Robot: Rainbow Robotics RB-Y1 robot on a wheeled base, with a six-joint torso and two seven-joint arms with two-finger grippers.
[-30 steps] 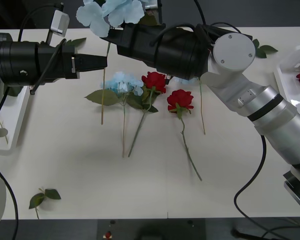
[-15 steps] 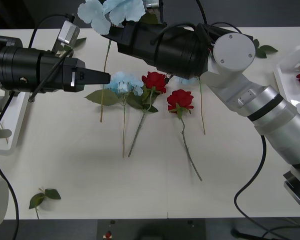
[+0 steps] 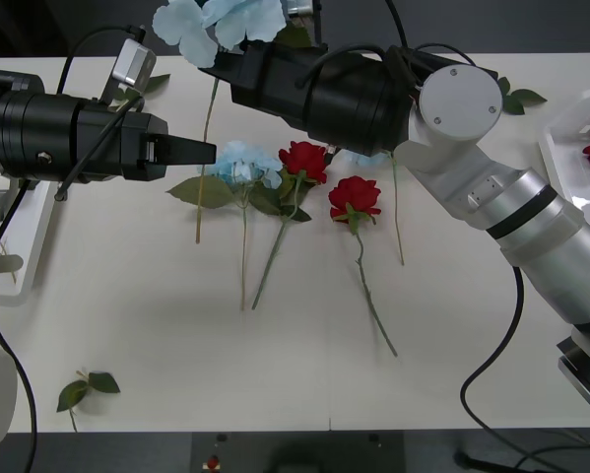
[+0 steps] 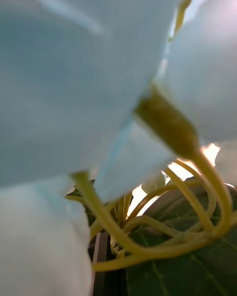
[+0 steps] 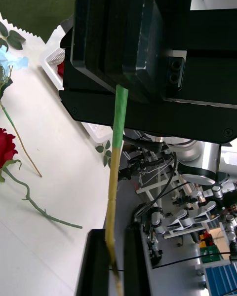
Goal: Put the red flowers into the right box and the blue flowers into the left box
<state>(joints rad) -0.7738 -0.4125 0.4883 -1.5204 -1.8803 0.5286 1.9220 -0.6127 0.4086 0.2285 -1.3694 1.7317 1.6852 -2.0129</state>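
Right pincer (image 3: 219,61) clamped just under pale-blue fluffy fake flower head (image 3: 219,24), long thin stem (image 3: 205,148) hanging straight down. Left pincer (image 5: 114,261) close beside, black fingers (image 5: 96,261) either side of stem's middle, small gap.

Bare table (image 3: 176,325) before the flower stems (image 3: 265,266)
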